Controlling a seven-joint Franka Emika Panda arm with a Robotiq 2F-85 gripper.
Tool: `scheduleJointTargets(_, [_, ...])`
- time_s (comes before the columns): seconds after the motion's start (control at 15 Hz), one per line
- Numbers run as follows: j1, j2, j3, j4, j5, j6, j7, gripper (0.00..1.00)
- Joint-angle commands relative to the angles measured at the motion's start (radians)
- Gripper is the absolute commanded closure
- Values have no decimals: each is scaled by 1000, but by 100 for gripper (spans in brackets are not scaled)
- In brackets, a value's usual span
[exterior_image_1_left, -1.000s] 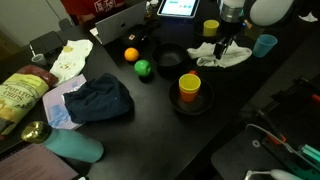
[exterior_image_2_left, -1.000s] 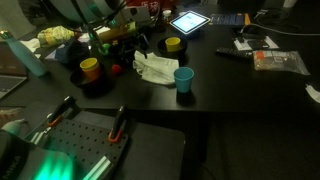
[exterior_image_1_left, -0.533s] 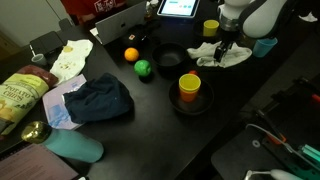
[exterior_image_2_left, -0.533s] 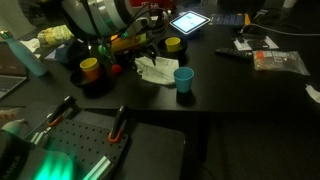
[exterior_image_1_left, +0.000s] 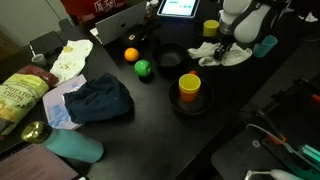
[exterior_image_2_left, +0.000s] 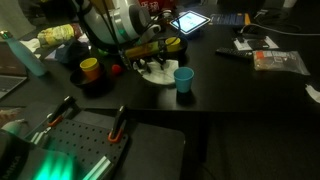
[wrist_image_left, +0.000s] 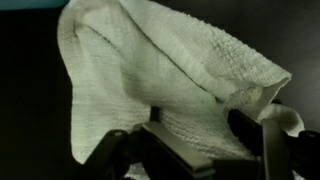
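A crumpled white towel (exterior_image_1_left: 228, 57) lies on the black table, and also shows in the other exterior view (exterior_image_2_left: 160, 72). It fills the wrist view (wrist_image_left: 160, 70). My gripper (wrist_image_left: 185, 140) is open and low over it, one finger on each side of a raised fold. In both exterior views the gripper (exterior_image_1_left: 221, 44) (exterior_image_2_left: 150, 60) is right at the towel. A blue cup (exterior_image_1_left: 265, 45) (exterior_image_2_left: 183, 78) stands right next to the towel.
A yellow cup (exterior_image_1_left: 210, 28) and a tablet (exterior_image_1_left: 180, 7) are behind the towel. A black bowl (exterior_image_1_left: 168, 58), a green ball (exterior_image_1_left: 143, 68), an orange (exterior_image_1_left: 130, 54), a yellow cup on a dark dish (exterior_image_1_left: 189, 86) and a blue cloth (exterior_image_1_left: 100, 98) lie further along the table.
The arm has swung over and come down onto the white towel. The towel and the other objects have not moved.
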Motion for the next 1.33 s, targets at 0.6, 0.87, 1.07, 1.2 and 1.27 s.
scheduleJointTargets(0.6, [-77,-220,111,-18,116,-534,-135,91])
scheduleJointTargets(0.87, [-117,-314,159,-2,163,-683,-165,91])
scheduleJointTargets(1.07, [-121,-392,161,4,143,-740,-154,91])
scheduleJointTargets(1.2, [-124,-414,159,2,130,-721,-146,91])
scheduleJointTargets(1.27, [-126,-413,158,3,130,-717,-145,91])
